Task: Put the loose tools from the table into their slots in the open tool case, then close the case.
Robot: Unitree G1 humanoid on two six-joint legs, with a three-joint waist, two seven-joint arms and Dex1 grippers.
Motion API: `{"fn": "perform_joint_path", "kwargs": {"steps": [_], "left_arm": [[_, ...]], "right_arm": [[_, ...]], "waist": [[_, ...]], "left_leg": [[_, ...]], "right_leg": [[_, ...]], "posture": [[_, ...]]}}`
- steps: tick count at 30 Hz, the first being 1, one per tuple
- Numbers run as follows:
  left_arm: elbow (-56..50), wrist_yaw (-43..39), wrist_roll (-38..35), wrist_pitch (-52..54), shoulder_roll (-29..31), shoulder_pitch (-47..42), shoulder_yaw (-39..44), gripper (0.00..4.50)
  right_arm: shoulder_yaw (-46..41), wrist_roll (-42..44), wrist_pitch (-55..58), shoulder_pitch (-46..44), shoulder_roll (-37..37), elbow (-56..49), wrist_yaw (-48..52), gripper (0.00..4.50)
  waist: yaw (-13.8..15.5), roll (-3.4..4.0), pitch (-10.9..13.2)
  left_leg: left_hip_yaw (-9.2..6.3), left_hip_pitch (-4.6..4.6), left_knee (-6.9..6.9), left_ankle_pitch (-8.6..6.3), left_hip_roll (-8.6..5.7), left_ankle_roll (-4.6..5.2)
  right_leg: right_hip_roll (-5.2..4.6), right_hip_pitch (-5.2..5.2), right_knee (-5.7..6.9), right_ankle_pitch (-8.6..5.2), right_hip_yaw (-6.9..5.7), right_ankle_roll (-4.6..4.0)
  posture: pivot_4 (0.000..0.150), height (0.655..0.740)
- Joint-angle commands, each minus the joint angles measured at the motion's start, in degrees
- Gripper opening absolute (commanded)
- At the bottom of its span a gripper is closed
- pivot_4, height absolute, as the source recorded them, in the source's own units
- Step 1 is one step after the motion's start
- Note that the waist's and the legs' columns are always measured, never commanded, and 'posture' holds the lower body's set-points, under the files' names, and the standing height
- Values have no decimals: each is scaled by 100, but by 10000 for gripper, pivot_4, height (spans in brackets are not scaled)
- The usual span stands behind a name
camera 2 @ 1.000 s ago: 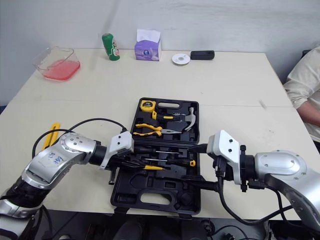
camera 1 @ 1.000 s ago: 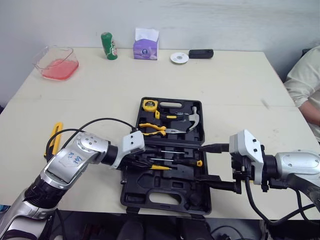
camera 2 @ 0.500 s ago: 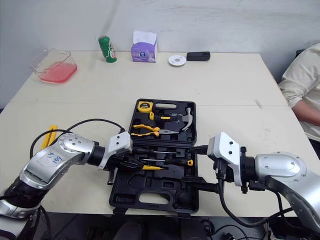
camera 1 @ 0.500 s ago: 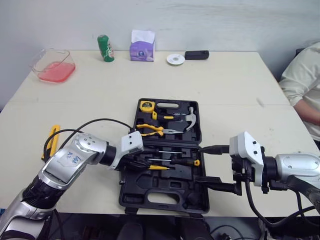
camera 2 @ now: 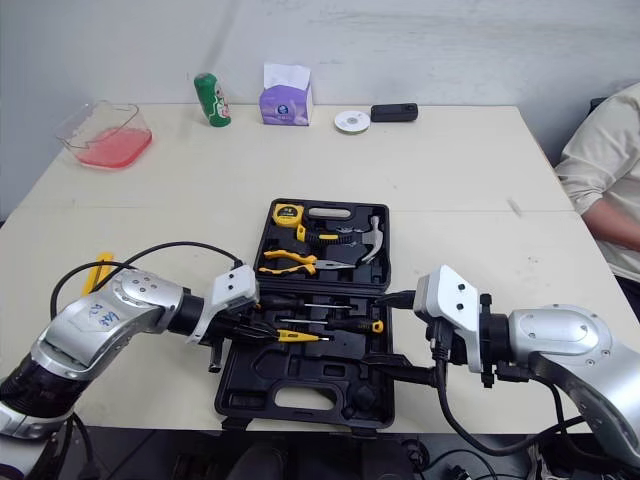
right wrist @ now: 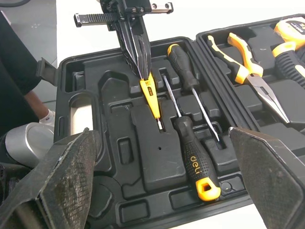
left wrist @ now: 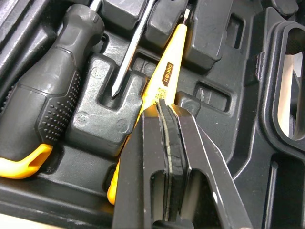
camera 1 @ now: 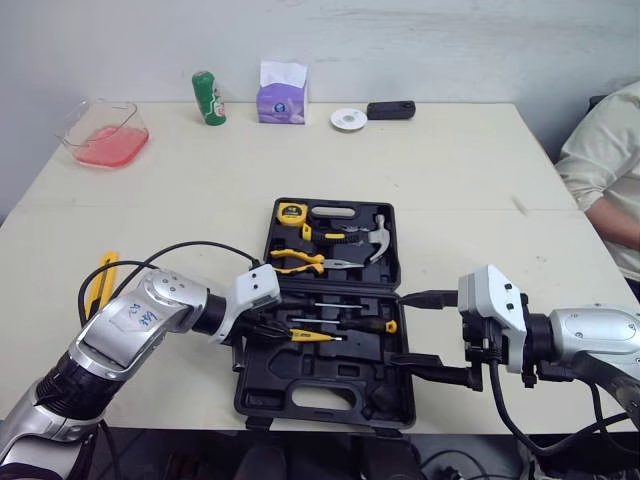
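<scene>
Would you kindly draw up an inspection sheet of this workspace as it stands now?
Surface: beige table with a seam line across its middle.
Job's things: open black plastic tool case holding yellow tape measure, yellow-handled pliers, steel hammer, two black-handled screwdrivers, small yellow screwdriver; loose yellow tool on the table at the left.
Clutter: clear tub with pink contents, green can, purple tissue box, white disc, black oblong object, along the far edge.
Grippers: left gripper shut, tips at the small yellow screwdriver; right gripper open at the case's right edge.
Cables: black cable looping off the left arm; second black cable beneath the right wrist.
Surroundings: pale wall; a person's sleeve at the right.
</scene>
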Motion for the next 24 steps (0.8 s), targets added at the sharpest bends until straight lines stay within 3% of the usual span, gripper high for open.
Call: {"fn": "perform_joint_path", "kwargs": {"steps": [1,6,9,11,17,20,24], "left_arm": [[141,50,-321,-494,-303,302,699,456],[75,514,-1207,-875,-1003,587,2552,456],[-169,1401,-1877,-566,-1484,823,3750,9888],[-403,1883,-2115,-495,-1701,1070,4286,18968],[-1207,3983,-1464,-989,-2614,2773,6250,44513],[-1146,4605,-1739,-1035,-2869,3198,7144,44513],[-1083,4537,-1766,-1204,-2932,4111,7713,44513]], "right_arm": [[-44,-17,-150,-70,80,-104,-25,45000],[-113,86,-225,-375,298,140,-26,45000],[-44,316,-183,-803,532,449,16,45000],[34,385,-158,-1056,647,636,62,45000],[712,134,-279,-2257,1099,1643,598,45000],[892,11,-332,-2557,1193,2004,875,45000],[1155,-215,-490,-2783,1284,2316,1239,45000]], "waist": [[20,-3,7],[51,-32,27],[33,-31,27],[23,-32,27],[-6,-42,34],[37,-51,38],[150,-51,38]], "left_leg": [[0,-2,1,1,-1,-2],[-20,-49,12,10,-3,-19],[-22,-56,7,9,-6,-21],[-22,-60,9,7,-7,-20],[-22,-48,6,0,-14,-21],[-39,-51,11,0,-14,-23],[-50,-59,13,-4,-30,-23]], "right_leg": [[-3,-1,-1,0,-1,0],[-12,-26,-10,1,-20,1],[-17,-30,-23,2,-26,4],[-21,-31,-27,3,-34,5],[-27,-35,-30,5,-36,8],[-27,-35,-28,6,-35,5],[-50,-33,-41,6,-36,5]], "posture": [[1500,7400],[1500,7400],[1500,7400],[1500,7400],[1500,7400],[1500,7400],[1500,7400]]}}
